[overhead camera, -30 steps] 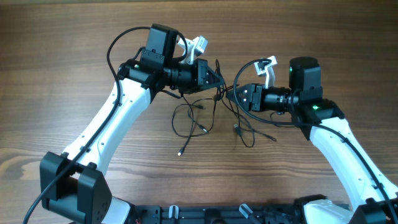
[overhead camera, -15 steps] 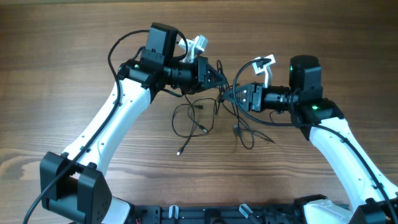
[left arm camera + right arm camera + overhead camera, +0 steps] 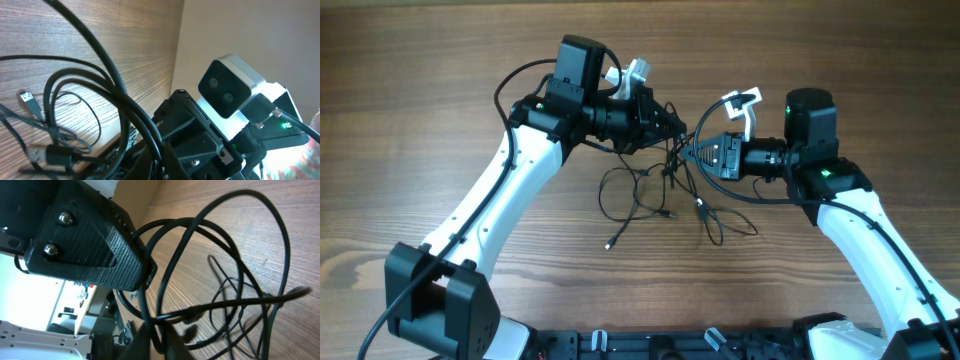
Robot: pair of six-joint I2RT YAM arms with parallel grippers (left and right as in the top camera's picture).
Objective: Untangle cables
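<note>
Left end effector [image 3: 677, 128] and right end effector [image 3: 686, 151] both clamp the cables [image 3: 667, 172].

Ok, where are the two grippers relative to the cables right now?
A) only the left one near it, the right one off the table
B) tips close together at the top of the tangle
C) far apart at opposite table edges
B: in the overhead view, the left gripper and right gripper meet nearly tip to tip where the cables bunch.

The left gripper [image 3: 675, 128] and the right gripper [image 3: 690, 150] stand tip to tip, leaving no passage between them. The cables [image 3: 670, 172] spread in loops just beside them, toward the robot's bases. Open table [image 3: 420, 100] lies on both outer sides.
</note>
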